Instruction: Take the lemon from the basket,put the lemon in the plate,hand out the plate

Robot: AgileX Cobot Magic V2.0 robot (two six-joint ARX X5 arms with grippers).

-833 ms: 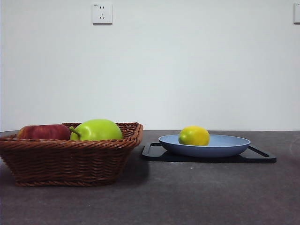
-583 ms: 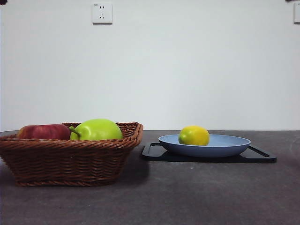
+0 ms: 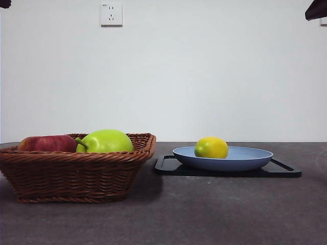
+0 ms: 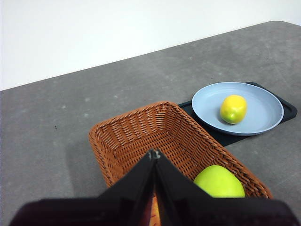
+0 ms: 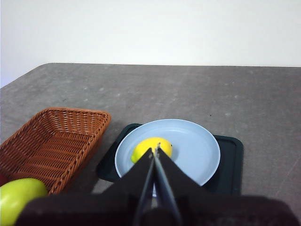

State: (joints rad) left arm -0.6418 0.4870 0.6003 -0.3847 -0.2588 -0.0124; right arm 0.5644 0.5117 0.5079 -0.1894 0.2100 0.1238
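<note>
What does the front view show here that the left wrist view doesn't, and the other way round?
Only the front view shows the red apple whole in the basket and the wall socket. Only the left wrist view shows the basket's woven floor. Both show the lemon lying in the plate on the black tray, and the green fruit.

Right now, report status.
Both grippers shut, high, empty. Lemon on plate, plate on black tray. Nothing blocking plate.

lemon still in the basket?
No, the lemon lies in the plate on the black tray, apart from the basket.
</note>
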